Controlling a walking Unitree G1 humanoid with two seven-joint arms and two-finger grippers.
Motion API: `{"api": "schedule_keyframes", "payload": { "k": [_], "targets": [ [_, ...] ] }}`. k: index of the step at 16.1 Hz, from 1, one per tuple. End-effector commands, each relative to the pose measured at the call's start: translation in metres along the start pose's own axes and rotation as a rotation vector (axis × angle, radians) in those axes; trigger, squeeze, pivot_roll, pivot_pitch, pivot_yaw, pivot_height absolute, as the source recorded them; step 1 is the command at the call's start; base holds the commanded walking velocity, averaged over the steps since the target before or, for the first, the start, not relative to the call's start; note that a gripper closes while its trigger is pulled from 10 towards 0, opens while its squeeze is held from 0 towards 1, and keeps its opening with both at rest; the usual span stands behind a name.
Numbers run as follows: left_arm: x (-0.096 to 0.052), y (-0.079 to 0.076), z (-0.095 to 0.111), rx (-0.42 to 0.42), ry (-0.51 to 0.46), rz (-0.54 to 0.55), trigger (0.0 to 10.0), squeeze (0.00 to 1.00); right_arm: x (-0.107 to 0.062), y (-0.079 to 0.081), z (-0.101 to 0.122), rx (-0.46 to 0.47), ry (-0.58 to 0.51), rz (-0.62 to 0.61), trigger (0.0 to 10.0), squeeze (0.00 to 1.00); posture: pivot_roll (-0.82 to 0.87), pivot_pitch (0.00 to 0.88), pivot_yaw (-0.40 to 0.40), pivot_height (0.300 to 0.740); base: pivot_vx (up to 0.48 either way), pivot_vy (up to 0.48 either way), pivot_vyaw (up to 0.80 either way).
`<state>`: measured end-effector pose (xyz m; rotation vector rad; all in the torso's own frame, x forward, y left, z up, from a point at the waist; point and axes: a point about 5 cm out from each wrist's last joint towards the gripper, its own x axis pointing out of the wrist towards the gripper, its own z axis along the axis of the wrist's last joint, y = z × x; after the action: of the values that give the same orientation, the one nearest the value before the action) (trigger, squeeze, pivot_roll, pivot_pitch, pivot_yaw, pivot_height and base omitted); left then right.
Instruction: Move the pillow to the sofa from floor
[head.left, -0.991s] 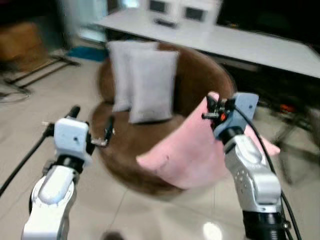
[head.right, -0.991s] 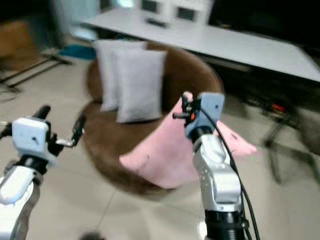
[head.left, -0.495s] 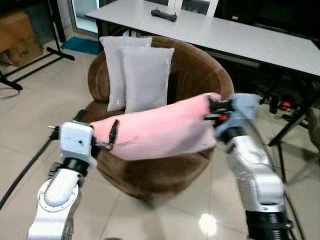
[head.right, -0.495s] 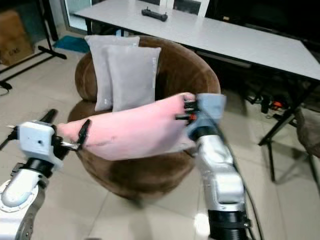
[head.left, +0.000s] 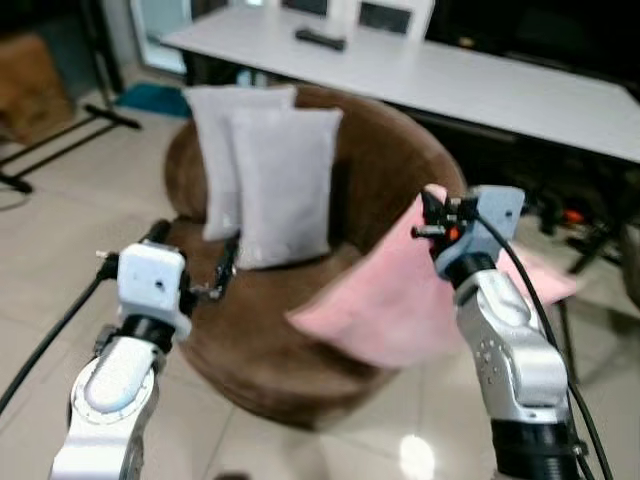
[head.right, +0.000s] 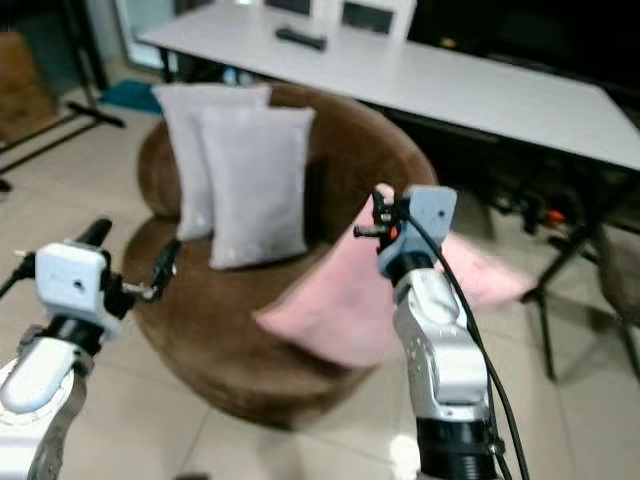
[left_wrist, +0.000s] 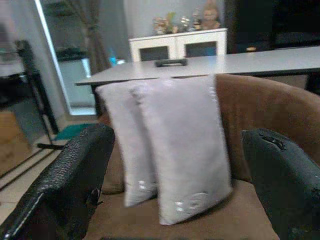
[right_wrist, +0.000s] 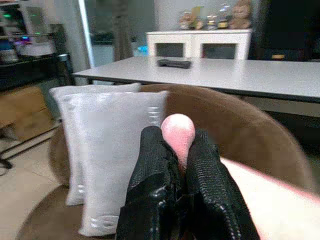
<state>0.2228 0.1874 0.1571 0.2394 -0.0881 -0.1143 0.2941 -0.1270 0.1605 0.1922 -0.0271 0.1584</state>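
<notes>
Head views: the soft pink fabric pillow (head.left: 400, 300) hangs over the round brown plush sofa's (head.left: 270, 370) four-o'clock rim, seemingly half resting there. Left wrist: left gripper (left_wrist: 177, 192), fingers apart, empty, facing two grey upright cushions (left_wrist: 170, 145). Right wrist: right gripper (right_wrist: 177, 165) fingers pinch the pillow's corner to carry it.

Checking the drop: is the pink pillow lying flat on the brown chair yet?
No. The pink pillow hangs tilted, one corner pinched by the right gripper.
</notes>
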Motion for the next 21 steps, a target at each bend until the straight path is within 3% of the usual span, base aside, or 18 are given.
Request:
{"api": "schedule_keyframes", "payload": {
  "k": [1, 6, 12, 20, 21],
  "targets": [
    [0.001, -0.001, 0.002, -0.006, -0.009, -0.007, 10.0, 0.77, 0.003, 0.006, 0.016, -0.017, -0.071, 0.031, 10.0, 0.00, 0.16, 0.000, -0.121, 0.740, 0.307, 0.000, 0.00],
    [0.002, -0.002, 0.002, -0.008, -0.009, -0.007, 10.0, 0.77, 0.005, 0.009, 0.022, -0.012, -0.096, 0.053, 10.0, 0.00, 0.16, 0.000, -0.120, 0.740, 0.309, 0.000, 0.00],
    [0.002, -0.001, 0.002, -0.007, -0.007, -0.005, 10.0, 0.78, 0.009, 0.025, 0.037, 0.003, -0.133, 0.175, 10.0, 0.00, 0.16, 0.000, -0.122, 0.740, 0.309, 0.000, 0.00],
    [0.003, -0.001, 0.002, 0.003, -0.008, -0.014, 10.0, 0.77, 0.009, 0.023, 0.034, 0.000, -0.118, 0.165, 10.0, 0.00, 0.16, 0.000, -0.119, 0.740, 0.309, 0.000, 0.00],
    [0.003, -0.001, 0.002, 0.007, -0.008, -0.019, 10.0, 0.78, 0.009, 0.027, 0.034, -0.038, -0.123, 0.194, 10.0, 0.00, 0.16, 0.000, -0.115, 0.740, 0.307, 0.000, 0.00]
  ]
}}
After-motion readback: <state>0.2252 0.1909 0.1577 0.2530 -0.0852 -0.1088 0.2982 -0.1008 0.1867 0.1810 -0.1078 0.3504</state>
